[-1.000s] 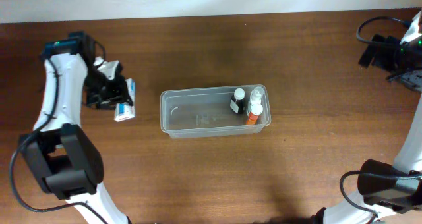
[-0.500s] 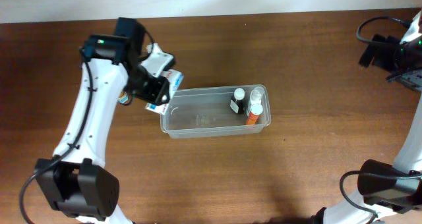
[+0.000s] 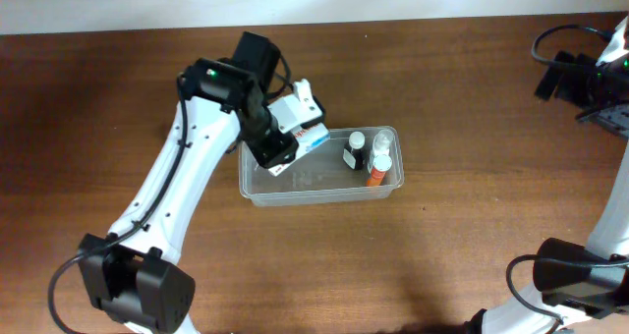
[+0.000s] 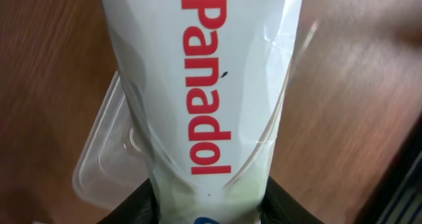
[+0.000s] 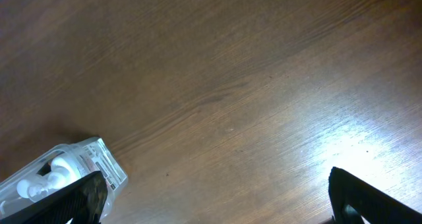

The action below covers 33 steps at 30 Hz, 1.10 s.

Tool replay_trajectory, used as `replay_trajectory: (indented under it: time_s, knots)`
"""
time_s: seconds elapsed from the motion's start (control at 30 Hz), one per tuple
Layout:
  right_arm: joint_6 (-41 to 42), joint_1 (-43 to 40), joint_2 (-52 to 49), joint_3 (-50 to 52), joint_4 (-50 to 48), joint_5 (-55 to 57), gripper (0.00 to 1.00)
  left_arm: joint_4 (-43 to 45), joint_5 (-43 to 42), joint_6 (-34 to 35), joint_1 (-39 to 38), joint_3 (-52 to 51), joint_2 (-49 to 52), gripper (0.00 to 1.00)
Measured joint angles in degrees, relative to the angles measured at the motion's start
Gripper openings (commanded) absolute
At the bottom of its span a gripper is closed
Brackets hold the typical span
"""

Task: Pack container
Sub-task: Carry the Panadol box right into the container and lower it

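Left claw [image 3: 283,142] swung in from the bench's left edge, clamped on a Panadol box [image 4: 204,85], probably over the left end of the container [image 3: 324,195]; right claw [image 5: 217,204] gapes empty.

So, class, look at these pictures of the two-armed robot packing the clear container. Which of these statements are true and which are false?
1. The left pincer grips a white Panadol box. True.
2. The container has nothing in it. False: small bottles stand at one end.
3. The Panadol box is over the end of the container away from the bottles. True.
4. The right pincer is shut on a bottle. False: it is open, holds nothing, and is over bare table.
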<state>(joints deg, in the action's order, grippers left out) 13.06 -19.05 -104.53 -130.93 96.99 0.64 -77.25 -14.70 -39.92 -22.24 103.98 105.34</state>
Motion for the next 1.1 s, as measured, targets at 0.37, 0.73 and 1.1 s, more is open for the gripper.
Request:
replay_trajectory:
  time_s: [0.37,0.73,1.1]
  knots:
    - [-0.02,0.00,0.00,0.00,0.00,0.00,0.98,3.17,2.34,-12.15,-0.63,-4.92,0.00,0.34]
    - [0.02,0.00,0.02,0.00,0.00,0.00,0.98,15.10,2.93,-18.40,-0.63,-15.15,0.02,0.36]
    - [0.02,0.00,0.02,0.00,-0.02,0.00,0.98,27.71,2.86,-19.10,-0.63,-22.47,0.04,0.36]
